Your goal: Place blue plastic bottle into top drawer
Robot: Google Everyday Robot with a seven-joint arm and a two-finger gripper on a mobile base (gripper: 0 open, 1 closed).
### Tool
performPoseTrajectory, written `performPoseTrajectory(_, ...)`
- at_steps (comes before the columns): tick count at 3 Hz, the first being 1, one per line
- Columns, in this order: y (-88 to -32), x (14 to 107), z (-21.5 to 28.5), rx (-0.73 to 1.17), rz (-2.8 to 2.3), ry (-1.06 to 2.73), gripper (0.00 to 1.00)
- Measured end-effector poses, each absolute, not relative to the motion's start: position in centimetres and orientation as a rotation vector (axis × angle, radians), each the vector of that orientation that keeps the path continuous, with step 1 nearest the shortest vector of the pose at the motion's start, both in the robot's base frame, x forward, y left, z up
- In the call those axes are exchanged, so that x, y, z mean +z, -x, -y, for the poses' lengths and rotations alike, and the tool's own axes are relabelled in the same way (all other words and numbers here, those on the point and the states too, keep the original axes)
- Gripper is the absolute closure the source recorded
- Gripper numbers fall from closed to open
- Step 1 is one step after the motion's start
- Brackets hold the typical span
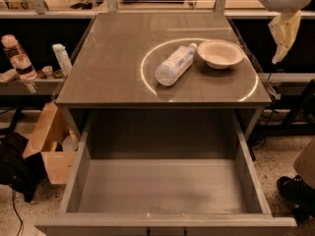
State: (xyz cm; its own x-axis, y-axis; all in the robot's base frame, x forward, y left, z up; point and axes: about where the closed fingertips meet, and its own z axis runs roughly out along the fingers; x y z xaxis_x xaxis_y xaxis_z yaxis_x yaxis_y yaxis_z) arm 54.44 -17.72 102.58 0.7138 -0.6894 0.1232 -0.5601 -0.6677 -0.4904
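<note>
The blue plastic bottle [174, 65], clear and ribbed with a pale label and white cap, lies on its side on the grey table top [113, 68], its cap close to a cream bowl [220, 54]. The top drawer [162, 188] stands pulled out below the table's front edge, its flat grey floor bare. My gripper [284, 37] hangs at the upper right, beyond the table's right edge, to the right of the bowl and well apart from the bottle. It holds nothing.
A cardboard box [49, 146] stands on the floor to the left of the drawer. An opaque white bottle [62, 58] and a pink-capped bottle [14, 55] stand on a low shelf at left. A dark shoe [295, 193] is at lower right.
</note>
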Motion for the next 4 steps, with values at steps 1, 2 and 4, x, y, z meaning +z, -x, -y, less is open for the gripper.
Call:
performPoseTrajectory(1,-57.0,101.9,18.0,-0.4,-0.96,2.495,0.0)
performPoseTrajectory(2,-59.7,101.2,18.1,-0.379,-0.97,2.483,0.0)
performPoseTrajectory(4,-64.4,96.8,15.8,-0.242,-1.002,2.454,0.0)
